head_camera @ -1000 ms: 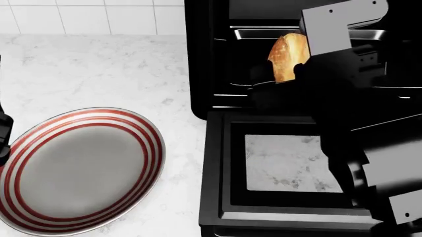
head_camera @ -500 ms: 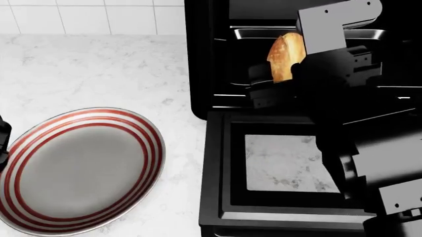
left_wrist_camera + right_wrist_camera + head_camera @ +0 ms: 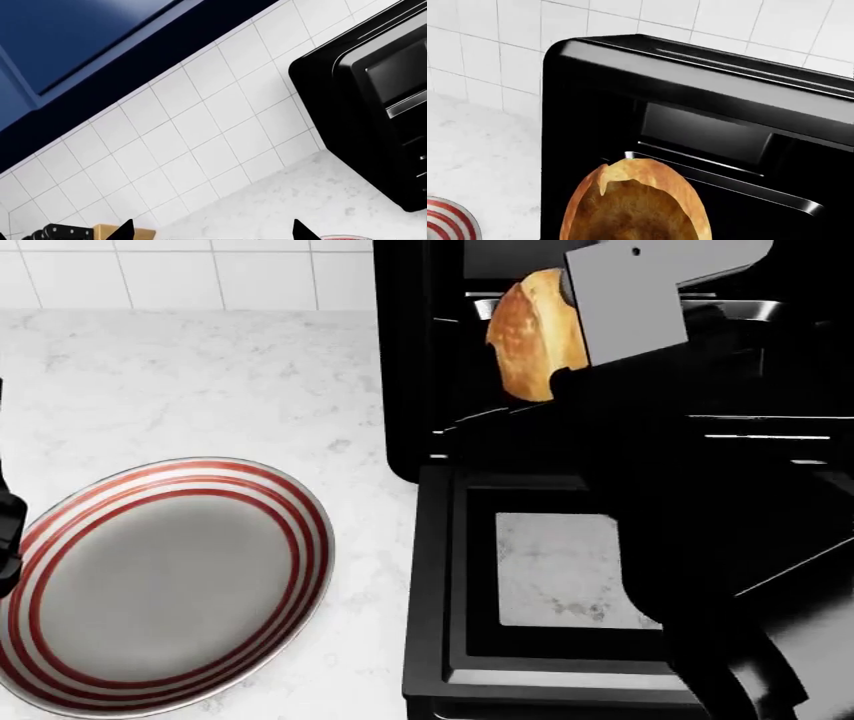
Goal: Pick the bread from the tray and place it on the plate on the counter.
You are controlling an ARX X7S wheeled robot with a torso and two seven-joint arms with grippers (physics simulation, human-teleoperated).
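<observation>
The golden-brown bread [image 3: 534,333] is held up in front of the open oven by my right gripper [image 3: 567,375], which is shut on it. In the right wrist view the bread [image 3: 635,205] fills the lower middle and hides the jaws. The silver tray [image 3: 754,309] shows as a rim inside the oven, behind the arm; it also shows in the right wrist view [image 3: 740,187]. The red-and-white ringed plate [image 3: 158,585] lies on the white marble counter [image 3: 200,380] at the lower left. My left gripper [image 3: 210,231] is open and empty, only its tips showing.
The black oven [image 3: 427,360] stands on the counter with its glass-windowed door [image 3: 561,580] folded down toward me. A white tiled wall [image 3: 187,275] runs behind. A knife block [image 3: 100,233] shows by the wall in the left wrist view.
My right gripper has lifted the bread up and to the left, out of the oven opening. The left arm has barely moved.
</observation>
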